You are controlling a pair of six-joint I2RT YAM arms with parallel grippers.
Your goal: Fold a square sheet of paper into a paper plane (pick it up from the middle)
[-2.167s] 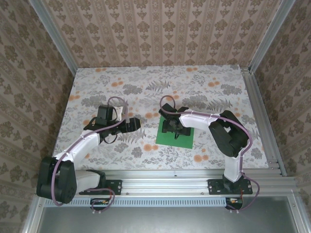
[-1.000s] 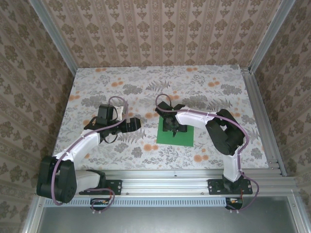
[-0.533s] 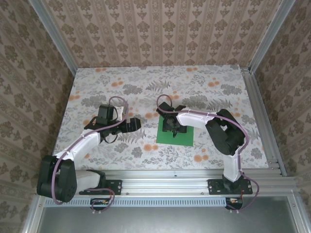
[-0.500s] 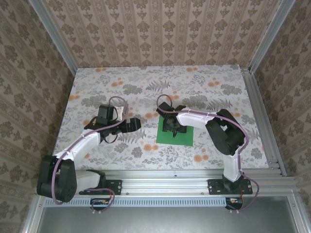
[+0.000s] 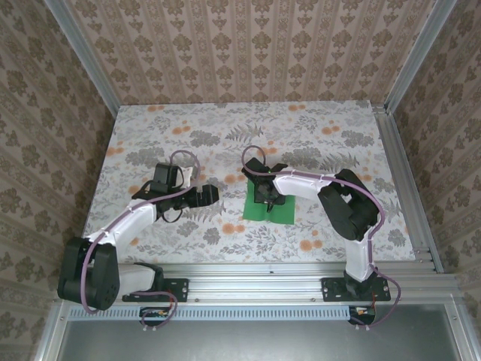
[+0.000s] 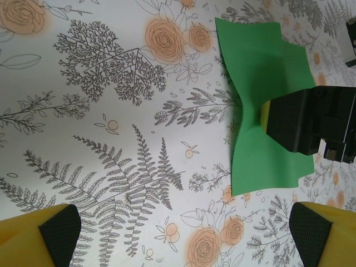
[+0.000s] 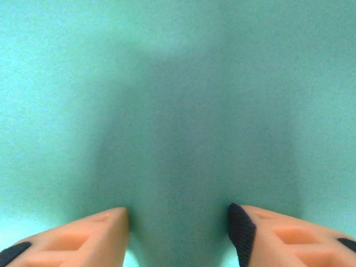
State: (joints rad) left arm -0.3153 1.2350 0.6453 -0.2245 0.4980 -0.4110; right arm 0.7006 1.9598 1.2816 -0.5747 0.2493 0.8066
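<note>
Just right of the worktop's (image 5: 188, 135) middle lay the green paper (image 5: 284, 212), with the right gripper (image 5: 267, 201) pressed down on its centre. The left wrist view showed the paper drawn in to a narrow waist there, which the top view hid. Up close, the right gripper's fingers (image 7: 105, 222) stood part-way apart on green; whether they gripped was unclear. The left gripper (image 6: 186, 233) gaped wide, near the paper's left edge.
</note>
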